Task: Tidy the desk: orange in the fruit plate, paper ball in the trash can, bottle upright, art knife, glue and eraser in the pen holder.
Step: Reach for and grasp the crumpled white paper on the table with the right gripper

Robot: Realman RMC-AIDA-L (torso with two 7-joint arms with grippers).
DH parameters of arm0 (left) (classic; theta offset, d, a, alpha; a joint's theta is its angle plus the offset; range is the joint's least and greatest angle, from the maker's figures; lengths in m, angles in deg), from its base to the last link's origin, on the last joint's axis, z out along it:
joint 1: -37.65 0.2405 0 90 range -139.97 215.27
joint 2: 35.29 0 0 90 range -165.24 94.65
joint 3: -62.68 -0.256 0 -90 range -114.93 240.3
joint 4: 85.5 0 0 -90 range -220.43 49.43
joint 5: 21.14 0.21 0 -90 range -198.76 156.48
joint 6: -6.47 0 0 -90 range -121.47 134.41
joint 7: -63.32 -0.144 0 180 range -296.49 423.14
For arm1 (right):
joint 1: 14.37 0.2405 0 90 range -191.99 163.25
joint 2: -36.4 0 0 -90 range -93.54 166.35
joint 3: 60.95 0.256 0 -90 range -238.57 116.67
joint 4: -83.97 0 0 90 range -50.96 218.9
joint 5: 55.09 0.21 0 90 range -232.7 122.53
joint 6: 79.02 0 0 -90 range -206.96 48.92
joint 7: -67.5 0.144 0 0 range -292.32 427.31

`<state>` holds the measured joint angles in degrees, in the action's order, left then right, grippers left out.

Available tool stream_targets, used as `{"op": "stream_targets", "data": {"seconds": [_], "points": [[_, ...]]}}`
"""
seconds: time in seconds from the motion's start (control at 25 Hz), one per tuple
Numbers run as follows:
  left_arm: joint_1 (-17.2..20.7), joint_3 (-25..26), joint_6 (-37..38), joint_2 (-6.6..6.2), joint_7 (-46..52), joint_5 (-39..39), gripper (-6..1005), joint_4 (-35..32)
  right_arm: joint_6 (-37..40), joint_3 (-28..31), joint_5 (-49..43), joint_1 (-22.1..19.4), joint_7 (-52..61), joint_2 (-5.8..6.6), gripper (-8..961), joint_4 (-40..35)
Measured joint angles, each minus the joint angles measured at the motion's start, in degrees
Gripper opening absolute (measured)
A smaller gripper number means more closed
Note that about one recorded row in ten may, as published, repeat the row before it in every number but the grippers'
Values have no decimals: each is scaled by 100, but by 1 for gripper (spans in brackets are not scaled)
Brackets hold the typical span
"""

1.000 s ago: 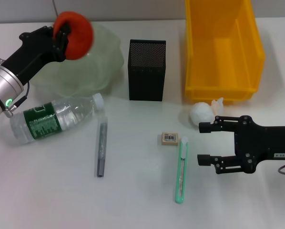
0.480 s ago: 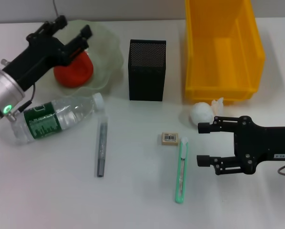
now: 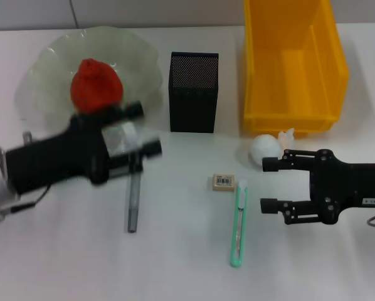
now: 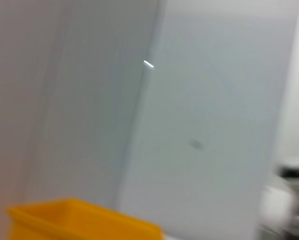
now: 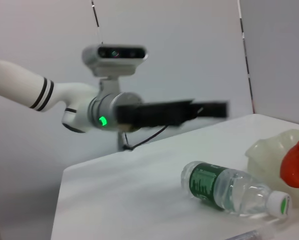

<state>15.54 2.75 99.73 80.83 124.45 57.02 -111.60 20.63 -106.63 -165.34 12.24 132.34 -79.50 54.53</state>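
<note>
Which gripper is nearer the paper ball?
Right. The right gripper sits open just in front of the paper ball, close by; the left gripper is across the desk, over the bottle.

My head camera looks down on the desk (image 3: 187, 263). My left wrist camera faces a wall over the yellow bin (image 4: 84, 220). My right wrist camera looks low leftward, sharing the bottle (image 5: 229, 190).

barcode on eraser (image 3: 222, 182) label, green bottle (image 5: 232, 189) label, neither legible
</note>
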Motion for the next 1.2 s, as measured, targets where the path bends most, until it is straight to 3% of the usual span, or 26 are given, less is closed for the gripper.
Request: {"op": "stream_targets", "data": {"seconds": [0.04,0.12,0.32,0.52,0.56,0.64,0.72,0.92,0.96,1.12,1.2], "points": [[0,0,0,0,0,0,801,0,1,19,1,10,58,4,771,-7],[18,-21,391,-120,155,806,801,11,7,41,2,27,214,14,771,-48],[42,29,384,-136,197,1407,801,22,171,24,-26,43,878,22,771,-446],[71,30,342,-106,176,1462,801,21,676,-19,-310,86,2227,21,770,-1751],[77,-16,339,-78,145,1491,801,18,926,-25,-584,208,2811,36,770,-2385],[74,-19,336,-74,143,1504,801,17,1199,-41,-980,447,3393,74,770,-2964],[67,-22,305,-63,141,1543,801,15,1331,-42,-1207,594,3630,93,770,-3170],[63,-27,259,-42,139,1552,801,12,1577,-328,-2887,1676,4532,114,770,-3791],[63,-27,259,-42,139,1552,801,12,1577,-328,-2887,1676,4532,114,770,-3791],[59,-27,248,-33,138,1554,801,10,1317,-819,-3629,2011,4754,17,770,-3873],[46,6,204,-6,151,1558,801,22,1032,-1112,-3918,2061,4769,-129,770,-4030]]}}
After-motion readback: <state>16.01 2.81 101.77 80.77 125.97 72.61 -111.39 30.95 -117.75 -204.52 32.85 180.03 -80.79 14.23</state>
